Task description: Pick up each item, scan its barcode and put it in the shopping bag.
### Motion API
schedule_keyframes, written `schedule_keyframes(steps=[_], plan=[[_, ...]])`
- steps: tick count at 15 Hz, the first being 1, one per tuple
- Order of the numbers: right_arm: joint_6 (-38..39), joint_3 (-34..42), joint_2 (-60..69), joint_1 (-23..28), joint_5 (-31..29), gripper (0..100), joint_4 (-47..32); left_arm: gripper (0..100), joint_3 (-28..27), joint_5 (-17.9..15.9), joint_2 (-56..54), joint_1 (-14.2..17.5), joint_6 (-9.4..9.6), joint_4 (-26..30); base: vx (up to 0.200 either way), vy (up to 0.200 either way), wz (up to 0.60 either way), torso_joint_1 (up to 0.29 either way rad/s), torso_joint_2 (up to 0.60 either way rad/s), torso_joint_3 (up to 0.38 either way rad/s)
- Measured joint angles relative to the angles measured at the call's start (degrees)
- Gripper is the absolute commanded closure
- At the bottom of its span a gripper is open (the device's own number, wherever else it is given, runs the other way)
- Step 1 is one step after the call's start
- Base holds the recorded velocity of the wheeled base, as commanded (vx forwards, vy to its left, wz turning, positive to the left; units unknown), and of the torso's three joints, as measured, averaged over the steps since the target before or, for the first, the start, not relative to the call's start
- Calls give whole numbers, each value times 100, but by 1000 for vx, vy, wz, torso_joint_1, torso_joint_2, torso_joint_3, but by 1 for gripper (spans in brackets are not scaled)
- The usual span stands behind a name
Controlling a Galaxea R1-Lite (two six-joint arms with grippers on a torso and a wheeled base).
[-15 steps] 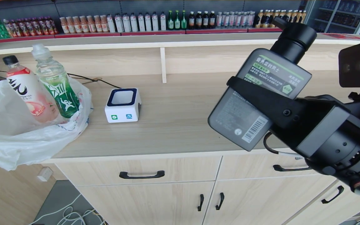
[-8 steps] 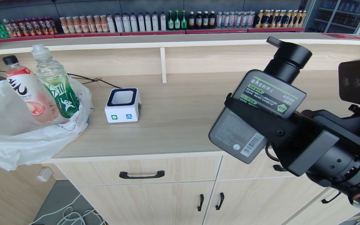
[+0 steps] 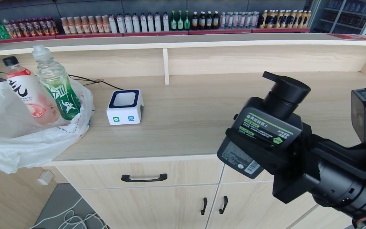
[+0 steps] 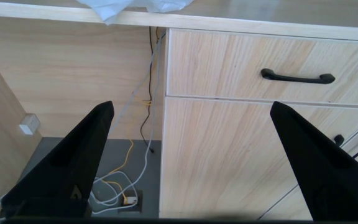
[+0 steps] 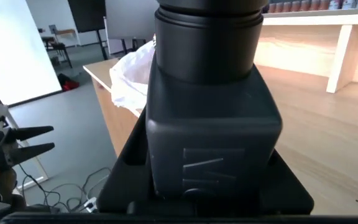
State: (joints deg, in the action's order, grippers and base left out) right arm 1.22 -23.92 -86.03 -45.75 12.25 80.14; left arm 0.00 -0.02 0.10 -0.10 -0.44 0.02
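Pink bottle [image 3: 32, 95] and green bottle [image 3: 59, 92] in shopping bag [image 3: 17, 143]; right pincer [image 3: 259, 144] tight around pump bottle [image 3: 267, 127], left pincer [image 4: 191, 112] agape.

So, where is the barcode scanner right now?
In the head view, the barcode scanner sits left of centre on the counter, just right of the shopping bag.

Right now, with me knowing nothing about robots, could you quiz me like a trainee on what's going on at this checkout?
1. True or false: the right pincer is gripping the dark pump bottle.
2. What stands in the shopping bag next to the green-label bottle? A) a pink-label bottle B) a tin can C) a cereal box
3. In one word: is the left pincer open or shut?

Key: 1 true; 2 A; 3 open.
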Motion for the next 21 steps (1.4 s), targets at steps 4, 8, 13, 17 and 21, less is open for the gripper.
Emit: schedule_keyframes(steps=[4, 8, 13, 17, 21], plan=[[-556, 184, 149, 96, -1254, 100, -6, 0, 0, 2, 0, 0, 1, -2, 0, 0, 0, 0, 0, 0], [-731, 190, 163, 124, -1391, 100, -28, 0, 0, 2, 0, 2, 9, 0, 0, 0, 0, 0, 0, 0], [-612, 184, 105, 188, -1391, 100, -17, 0, 0, 2, 0, 0, 12, -2, 0, 0, 0, 0, 0, 0], [-208, 358, 74, 278, -1370, 100, 20, 0, 0, 0, 0, 5, 12, 2, 0, 200, 0, 0, -4, 5], [-7, 280, 1, 378, -1124, 100, 16, 0, 0, 2, 0, 0, 12, 7, 0, 200, 0, 6, -4, -4]])
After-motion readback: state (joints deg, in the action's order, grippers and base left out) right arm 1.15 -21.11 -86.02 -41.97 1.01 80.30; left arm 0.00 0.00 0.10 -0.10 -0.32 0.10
